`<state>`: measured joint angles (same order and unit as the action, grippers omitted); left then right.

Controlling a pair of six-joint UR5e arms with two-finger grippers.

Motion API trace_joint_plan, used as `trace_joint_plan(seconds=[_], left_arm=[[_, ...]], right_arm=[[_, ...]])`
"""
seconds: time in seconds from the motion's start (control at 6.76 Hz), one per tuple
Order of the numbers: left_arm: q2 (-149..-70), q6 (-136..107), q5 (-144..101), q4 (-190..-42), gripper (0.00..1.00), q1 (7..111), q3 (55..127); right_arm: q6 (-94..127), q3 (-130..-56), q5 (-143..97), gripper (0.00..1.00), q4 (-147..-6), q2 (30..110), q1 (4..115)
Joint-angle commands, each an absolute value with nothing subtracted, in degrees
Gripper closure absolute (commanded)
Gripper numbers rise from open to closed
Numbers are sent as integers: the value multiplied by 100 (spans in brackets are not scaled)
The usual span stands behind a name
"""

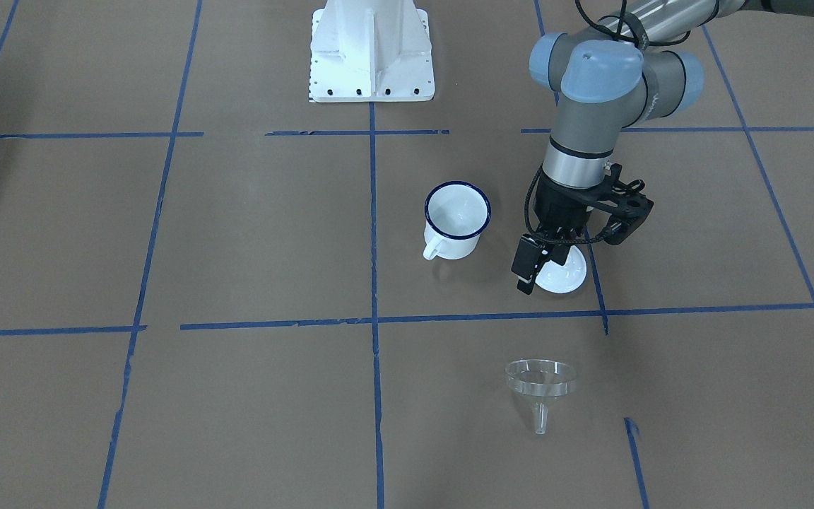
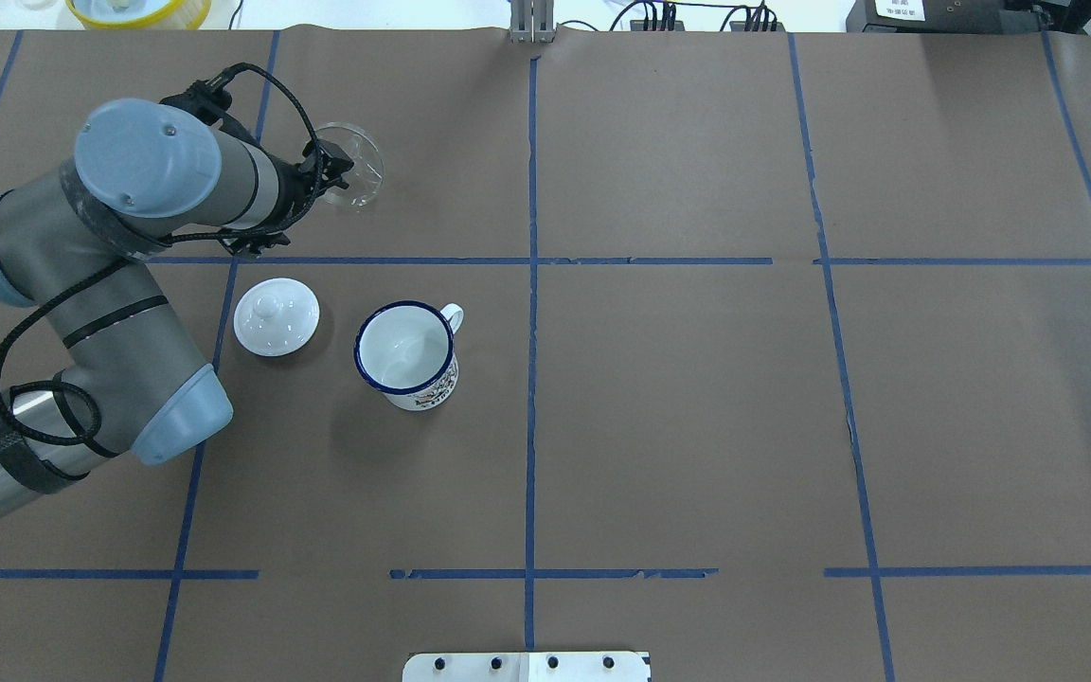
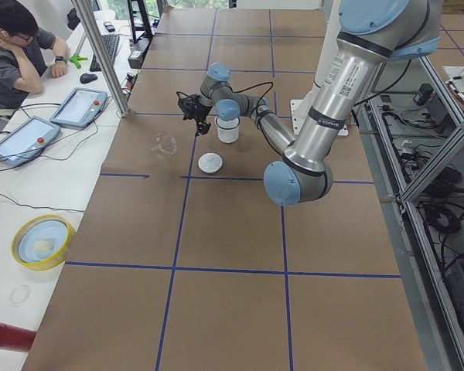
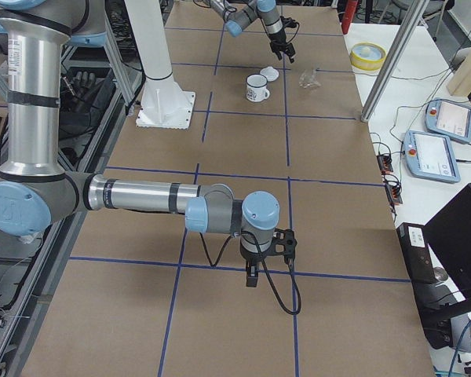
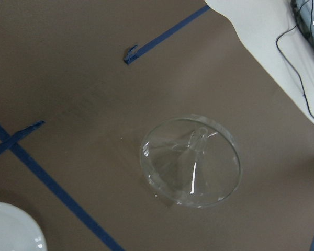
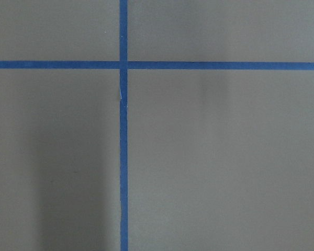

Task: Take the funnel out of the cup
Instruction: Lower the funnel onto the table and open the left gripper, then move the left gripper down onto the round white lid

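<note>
The clear funnel (image 1: 541,385) lies alone on the brown paper, its spout pointing away from the robot. It also shows in the overhead view (image 2: 353,167) and fills the left wrist view (image 5: 191,162). The cup (image 1: 456,219), a white mug with a dark blue rim, stands upright and empty (image 2: 406,352), well apart from the funnel. My left gripper (image 1: 559,242) hangs in the air between the cup's row and the funnel (image 2: 330,170); it looks open and holds nothing. My right gripper (image 4: 251,271) shows only in the exterior right view, low over bare paper; it is open.
A white round lid with a knob (image 2: 276,317) lies beside the cup, partly under my left wrist in the front view (image 1: 566,272). The white robot base (image 1: 372,53) stands behind. Blue tape lines cross the paper. An operator (image 3: 15,46) sits at the far side.
</note>
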<state>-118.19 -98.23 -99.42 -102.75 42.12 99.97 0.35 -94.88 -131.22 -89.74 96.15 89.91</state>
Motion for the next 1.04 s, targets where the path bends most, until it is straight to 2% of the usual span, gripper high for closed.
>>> trace_joint_plan(seconds=[0.0, 0.89], left_arm=[[-11786, -8059, -10649, -9923, 0, 4201, 10003], [-11180, -6339, -10897, -10178, 0, 4192, 9793]], right_arm=[[35, -9492, -13122, 0, -8974, 9615, 8991], [35, -9492, -13122, 0, -8974, 9615, 8991]])
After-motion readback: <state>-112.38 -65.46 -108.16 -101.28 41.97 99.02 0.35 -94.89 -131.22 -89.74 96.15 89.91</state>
